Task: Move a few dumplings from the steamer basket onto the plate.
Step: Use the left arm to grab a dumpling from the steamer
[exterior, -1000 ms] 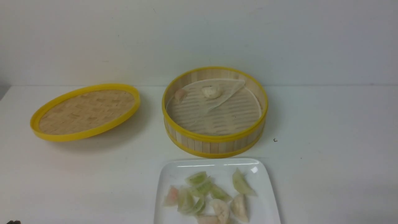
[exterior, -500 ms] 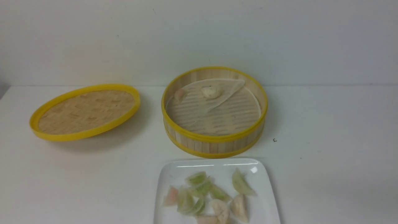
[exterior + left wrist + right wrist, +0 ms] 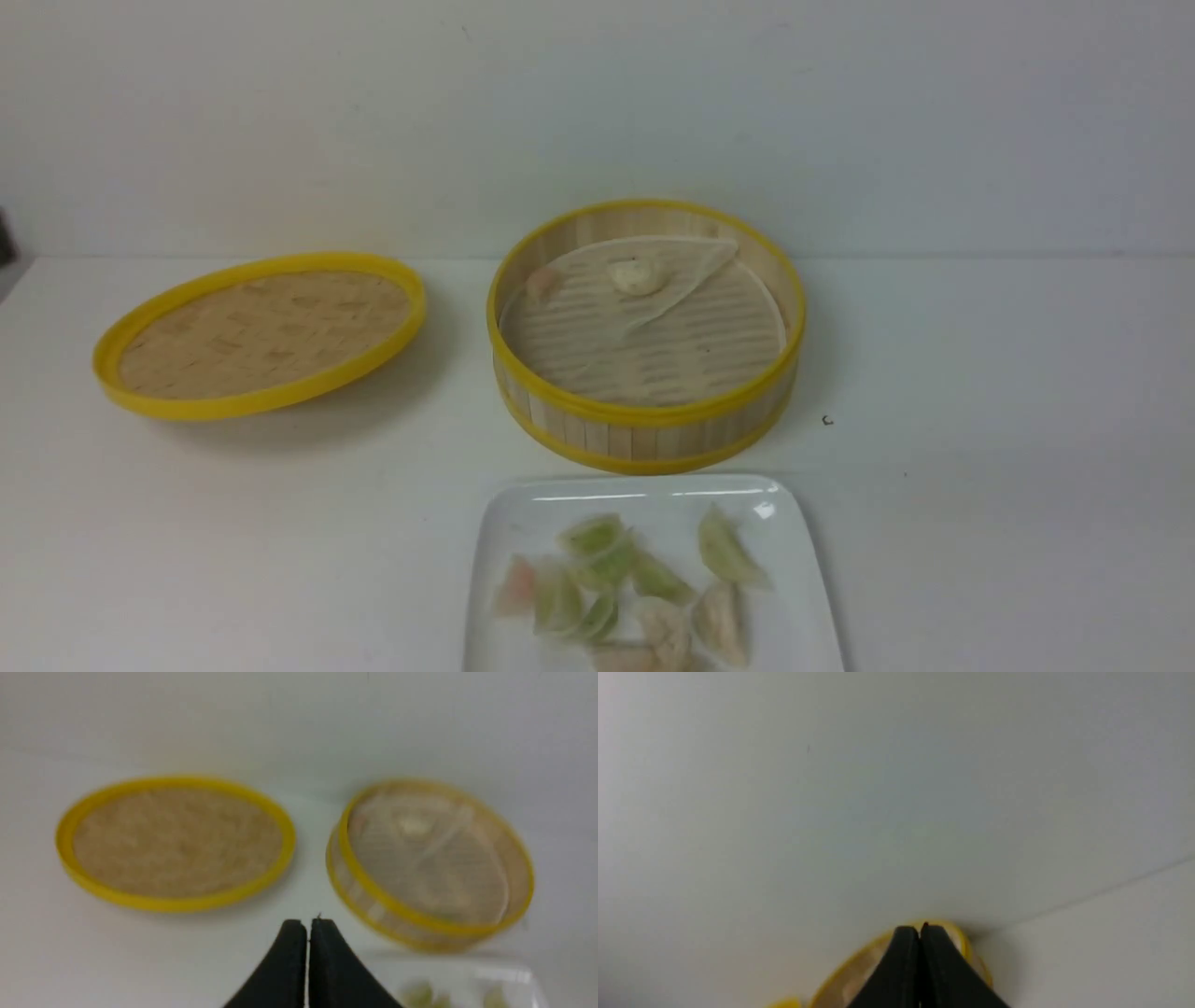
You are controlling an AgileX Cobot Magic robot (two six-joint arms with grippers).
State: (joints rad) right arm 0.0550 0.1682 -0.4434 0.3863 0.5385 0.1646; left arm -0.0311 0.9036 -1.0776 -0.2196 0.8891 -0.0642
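On my front camera the woven, yellow-rimmed lid (image 3: 257,334) lies to the left of the steamer basket (image 3: 644,420), apart from it on the white table (image 3: 980,485), woven face showing. The basket stands open. Inside it, the pinkish dumpling (image 3: 542,281) sits against the far-left inner wall. The cream-white dumpling (image 3: 637,274) rests a little to its right, near the back wall, on a folded-over part of the thin paper liner (image 3: 686,271). The two do not touch.

Just in front of the basket, on my side, is the plate (image 3: 523,523), with a narrow strip of table between them. It holds a loose cluster of green crescent dumplings (image 3: 597,560) mixed with a few pinkish and cream pieces, too blurred to count. A small dark mark (image 3: 826,421) sits on the table to the right of the basket.

I see the left gripper (image 3: 308,926) only through its wrist camera. Its black fingers (image 3: 289,966) are pressed together with nothing between them, and the tips line up with the gap between lid and basket. The right gripper (image 3: 919,931) is likewise closed and empty. Its tips overlap the basket's yellow rim in its wrist view, with the bare wall (image 3: 896,788) above and white table at the lower right. I cannot tell how close it is to the basket.
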